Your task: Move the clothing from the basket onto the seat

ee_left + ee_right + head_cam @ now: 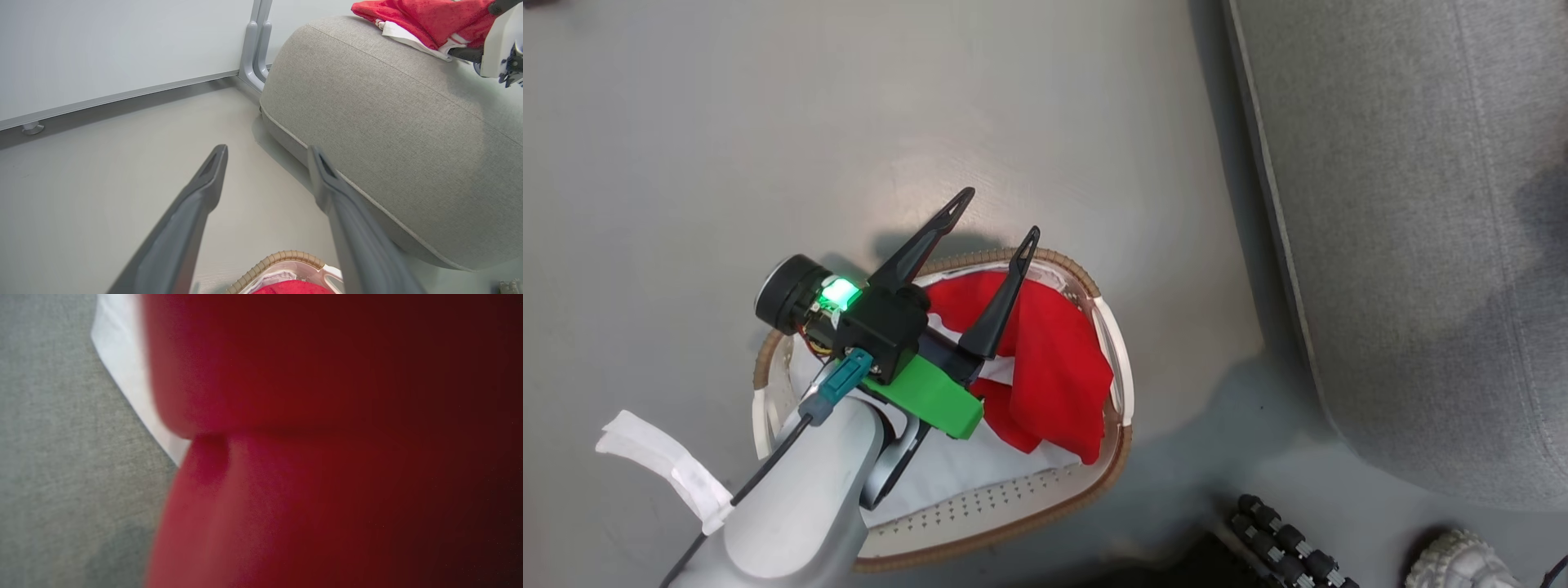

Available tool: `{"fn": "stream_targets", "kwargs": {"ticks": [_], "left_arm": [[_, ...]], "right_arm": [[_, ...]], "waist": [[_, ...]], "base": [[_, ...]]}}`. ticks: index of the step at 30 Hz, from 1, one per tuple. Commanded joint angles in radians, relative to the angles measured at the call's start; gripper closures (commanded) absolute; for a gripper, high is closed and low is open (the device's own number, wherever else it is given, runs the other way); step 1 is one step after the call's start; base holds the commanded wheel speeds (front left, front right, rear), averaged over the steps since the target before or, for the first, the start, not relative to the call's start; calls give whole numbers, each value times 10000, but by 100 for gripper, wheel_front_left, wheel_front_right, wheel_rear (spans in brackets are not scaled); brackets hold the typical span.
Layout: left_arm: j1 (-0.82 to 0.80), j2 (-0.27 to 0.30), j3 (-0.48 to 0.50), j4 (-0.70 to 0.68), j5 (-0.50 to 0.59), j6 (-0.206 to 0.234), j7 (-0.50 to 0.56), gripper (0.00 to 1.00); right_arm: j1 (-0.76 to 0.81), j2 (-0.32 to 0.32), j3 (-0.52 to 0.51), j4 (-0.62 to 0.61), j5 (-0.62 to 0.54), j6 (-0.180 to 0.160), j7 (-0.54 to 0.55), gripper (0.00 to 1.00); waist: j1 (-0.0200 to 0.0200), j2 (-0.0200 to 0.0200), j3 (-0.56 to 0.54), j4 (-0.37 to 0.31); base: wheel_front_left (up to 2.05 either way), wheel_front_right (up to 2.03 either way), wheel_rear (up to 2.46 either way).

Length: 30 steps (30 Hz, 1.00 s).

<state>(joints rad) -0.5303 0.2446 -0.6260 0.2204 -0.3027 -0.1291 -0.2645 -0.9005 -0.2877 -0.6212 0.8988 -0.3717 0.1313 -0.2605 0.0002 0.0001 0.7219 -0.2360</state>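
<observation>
Left tool (1001, 211) hangs over the basket (980, 502), fingers spread and empty, directly above one red garment (1045, 359) bunched toward the seat-side rim on the white liner (947, 465). Second garment (425, 20) lies on the seat (388, 122), with the right tool (474, 34) at it; its grip cannot be determined. Assessment: second pick in hand. Next move calls for descent and closure on red fabric only, sparing the liner. Seat stands just beside the basket on the floor (686, 163); no obstruction noted.

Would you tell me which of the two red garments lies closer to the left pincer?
The red garment in the basket, just below the open left pincer; the other red garment lies away on the grey seat.
</observation>
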Motion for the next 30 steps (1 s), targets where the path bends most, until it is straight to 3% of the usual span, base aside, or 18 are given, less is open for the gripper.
{"fn": "stream_targets", "kwargs": {"ticks": [1,16,30], "left_arm": [[194,-44,63,57,-29,-30,3,0],[1766,-817,1467,694,-135,-30,3,0],[3306,-1527,4231,1003,500,-30,4,0]], "right_arm": [[341,106,-113,36,-103,-10,-21,0],[3518,1020,841,-2135,1244,-10,-56,0],[4948,2114,3732,-3986,3417,-10,-56,0]], "waist": [[-2,-1,-569,-45],[-2,-1,-3202,391],[-2,-1,-4675,1307]], "base": [[0,0,0],[0,0,0],[0,0,0]]}}
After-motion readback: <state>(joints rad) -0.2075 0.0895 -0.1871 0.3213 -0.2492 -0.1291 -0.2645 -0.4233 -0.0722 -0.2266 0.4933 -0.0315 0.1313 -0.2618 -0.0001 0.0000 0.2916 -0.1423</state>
